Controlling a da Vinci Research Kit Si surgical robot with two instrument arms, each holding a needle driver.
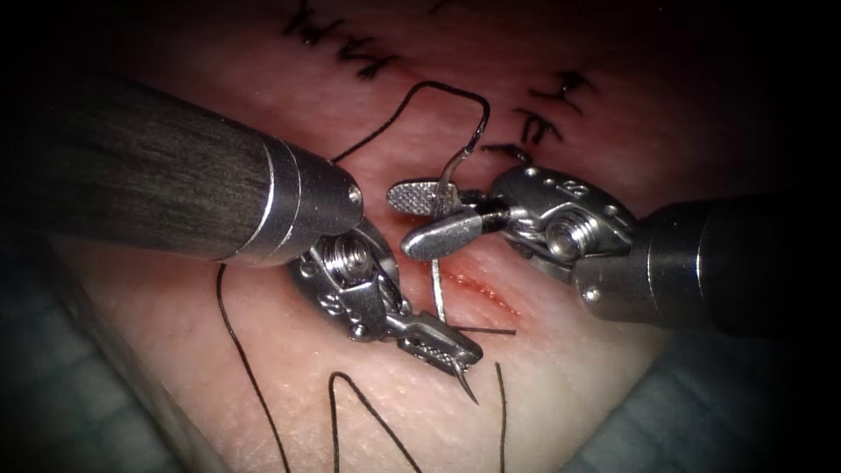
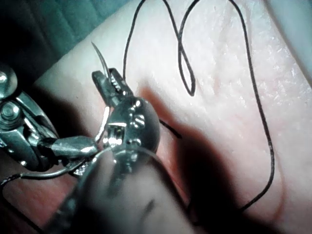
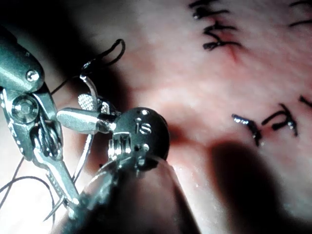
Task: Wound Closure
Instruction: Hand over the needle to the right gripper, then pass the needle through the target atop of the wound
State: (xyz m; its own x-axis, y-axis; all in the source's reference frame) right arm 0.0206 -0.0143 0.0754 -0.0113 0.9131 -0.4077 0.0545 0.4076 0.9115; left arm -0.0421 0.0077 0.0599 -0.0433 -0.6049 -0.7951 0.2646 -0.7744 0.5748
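Observation:
My left tool (image 1: pixel 448 350) is shut on the curved needle (image 1: pixel 435 293) just behind its point, which sticks out below the jaws on the left of the cut (image 1: pixel 480 292). The needle's body rises free of the tissue (image 1: pixel 175 350) and passes between the open jaws of my right tool (image 1: pixel 403 219). Its tail end (image 1: pixel 477 131) carries the black thread (image 1: pixel 420 88), which arcs back behind the left tool. In the left wrist view the left tool (image 2: pixel 108 80) holds the needle (image 2: pixel 99 56). In the right wrist view the right tool (image 3: pixel 80 111) stands open around the needle (image 3: pixel 91 90).
Tied black stitches (image 1: pixel 368 57) (image 1: pixel 547 109) lie further along the wound. Loose loops of thread (image 1: pixel 350 398) lie on the near tissue. Red fluid marks the cut. Teal drape (image 1: pixel 718 412) borders the tissue on both sides.

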